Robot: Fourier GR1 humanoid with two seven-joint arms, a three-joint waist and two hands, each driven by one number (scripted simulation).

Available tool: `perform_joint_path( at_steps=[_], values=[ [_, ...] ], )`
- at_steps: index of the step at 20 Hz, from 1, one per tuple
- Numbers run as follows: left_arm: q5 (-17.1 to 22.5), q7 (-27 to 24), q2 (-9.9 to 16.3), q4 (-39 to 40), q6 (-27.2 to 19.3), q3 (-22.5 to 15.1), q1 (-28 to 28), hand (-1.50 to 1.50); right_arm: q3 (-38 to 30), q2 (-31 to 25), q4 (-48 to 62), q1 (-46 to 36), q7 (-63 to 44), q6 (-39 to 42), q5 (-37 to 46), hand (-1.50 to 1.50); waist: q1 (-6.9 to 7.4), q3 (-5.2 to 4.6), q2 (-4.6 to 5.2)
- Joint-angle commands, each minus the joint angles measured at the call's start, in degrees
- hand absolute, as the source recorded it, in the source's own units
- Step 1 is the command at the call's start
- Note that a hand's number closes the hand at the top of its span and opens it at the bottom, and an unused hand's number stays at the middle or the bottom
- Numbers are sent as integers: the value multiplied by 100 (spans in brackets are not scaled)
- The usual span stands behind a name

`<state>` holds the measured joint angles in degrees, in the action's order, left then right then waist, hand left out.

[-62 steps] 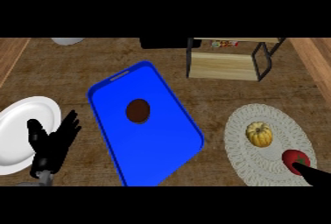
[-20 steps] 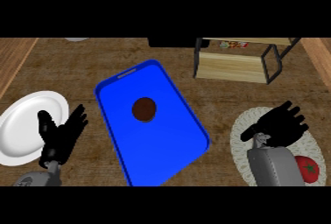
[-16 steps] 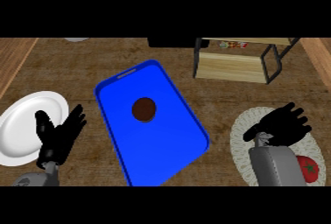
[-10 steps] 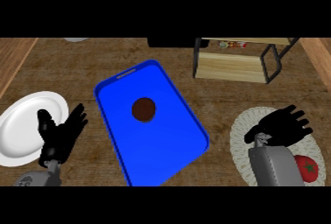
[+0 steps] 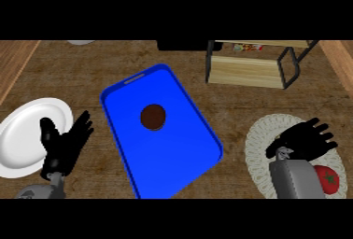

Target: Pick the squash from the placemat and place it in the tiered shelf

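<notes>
My right hand [image 5: 308, 141] lies over the round pale placemat [image 5: 260, 140] at the counter's right side, its fingers stretched out and spread; the squash is hidden beneath it, so I cannot tell whether I am grasping it. A red tomato [image 5: 327, 178] sits on the placemat just beside my forearm. My left hand [image 5: 63, 147] rests open beside the white plate [image 5: 27, 135], the blue tray [image 5: 165, 144] lies between my arms, and the tiered shelf [image 5: 251, 63] stands at the far right.

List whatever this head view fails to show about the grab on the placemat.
- Squash: hidden, head view; the right hand covers its spot on the placemat.
- Right hand's fingers: whether they hold anything cannot be told.
- Tiered shelf: top cut by the upper edge.
- Tomato: partly behind the right forearm.
</notes>
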<state>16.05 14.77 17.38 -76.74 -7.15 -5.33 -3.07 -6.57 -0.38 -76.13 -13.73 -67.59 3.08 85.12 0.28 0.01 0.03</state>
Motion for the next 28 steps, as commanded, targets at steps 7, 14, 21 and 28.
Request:
perform_joint_path(
  at_steps=[7, 14, 21, 28],
  values=[
    [-163, -209, -120, 211, 155, 152, 39, 0, -120, 38, 494, -135, -481, -63, -337, 150, -7, 0, -1],
    [-145, 204, -147, 39, 79, 224, -218, 0, -303, 37, 1421, -647, 97, -230, -648, 150, 20, 2, 7],
    [-143, -10, -169, -48, 292, 166, 46, 0, 901, 32, 933, -563, 2086, 10, -1995, 150, 275, 26, 10],
    [-245, 38, -242, 87, 259, 72, -133, 0, 1900, 35, 294, -1565, 3939, 567, -3872, 150, 275, 15, 6]
  ],
)
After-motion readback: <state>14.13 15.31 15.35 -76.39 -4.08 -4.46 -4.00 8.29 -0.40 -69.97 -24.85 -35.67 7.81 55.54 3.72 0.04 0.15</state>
